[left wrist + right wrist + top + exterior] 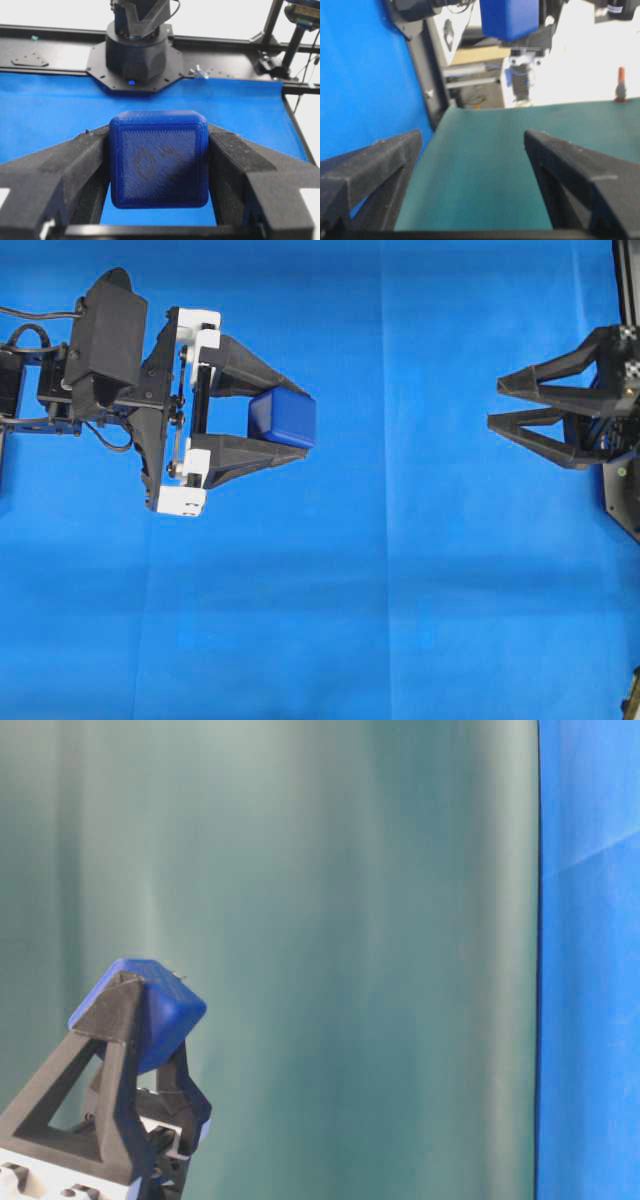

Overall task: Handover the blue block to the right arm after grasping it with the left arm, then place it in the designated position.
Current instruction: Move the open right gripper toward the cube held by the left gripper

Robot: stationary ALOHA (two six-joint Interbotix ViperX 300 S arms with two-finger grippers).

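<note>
While the left end effector [285, 425] is pinching the block [283, 417] between its fingertips, above the blue cloth [400, 620], the right end effector [505, 405] is standing spread wide, empty, well apart and facing the block.

Risks, as judged:
- The block is sitting at the very fingertips and tilted in the table-level view; a nudge from the incoming fingers could twist it loose and drop it.
- The right wrist view is showing the block high and off-centre, not between its fingers [370, 165]; closing from a poor line could clip a corner or strike the left fingers.
- Releasing before the right grip is firm would lose the block.

Containers: none visible; no marked placement spot discernible.
</note>
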